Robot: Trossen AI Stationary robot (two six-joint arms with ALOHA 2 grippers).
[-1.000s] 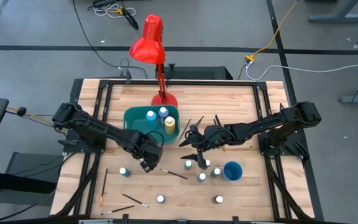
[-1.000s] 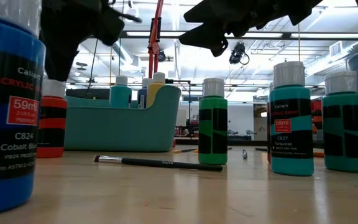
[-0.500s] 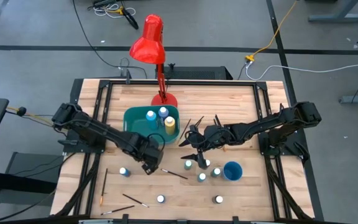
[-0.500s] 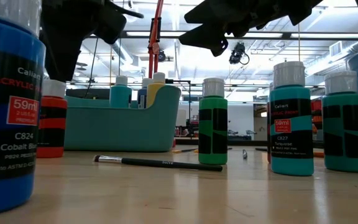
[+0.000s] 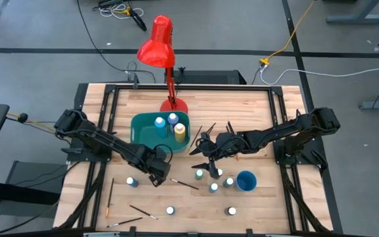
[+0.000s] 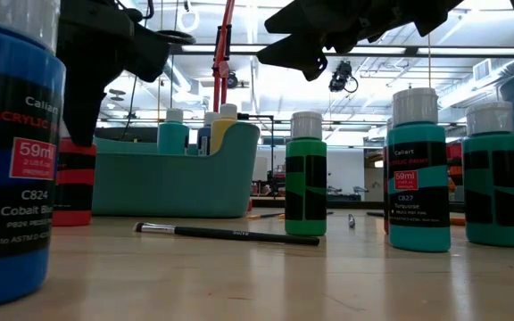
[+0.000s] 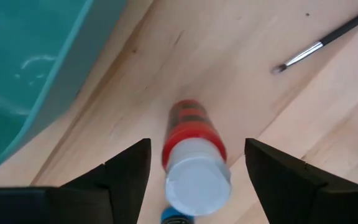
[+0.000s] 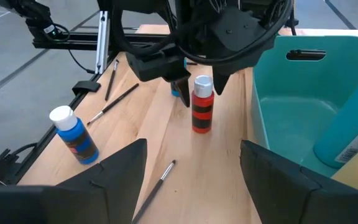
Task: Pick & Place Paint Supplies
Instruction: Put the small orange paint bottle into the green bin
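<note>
A red paint bottle (image 7: 193, 163) with a white cap stands upright on the wood beside the teal bin (image 5: 143, 125). My left gripper (image 5: 158, 176) points straight down over it, open, with one finger on each side of the cap (image 8: 203, 83) and clear of it. In the high view the gripper hides this bottle. My right gripper (image 5: 204, 155) hangs open and holds nothing above a cluster of green and teal bottles (image 5: 214, 181). Three bottles (image 5: 170, 122) stand inside the bin.
A blue bottle (image 5: 131, 181) stands to the left of my left gripper, and two more bottles (image 5: 170, 210) (image 5: 231, 210) stand near the front edge. Thin brushes (image 5: 184, 184) (image 5: 142, 211) (image 5: 110, 194) lie on the wood. Beside the cluster is a blue cup (image 5: 246, 180). A red lamp (image 5: 158, 46) stands behind the bin.
My left gripper has come down over the red bottle. Its fingers now reach the level of the cap, which the low view no longer shows. The bottle has stayed in place.
</note>
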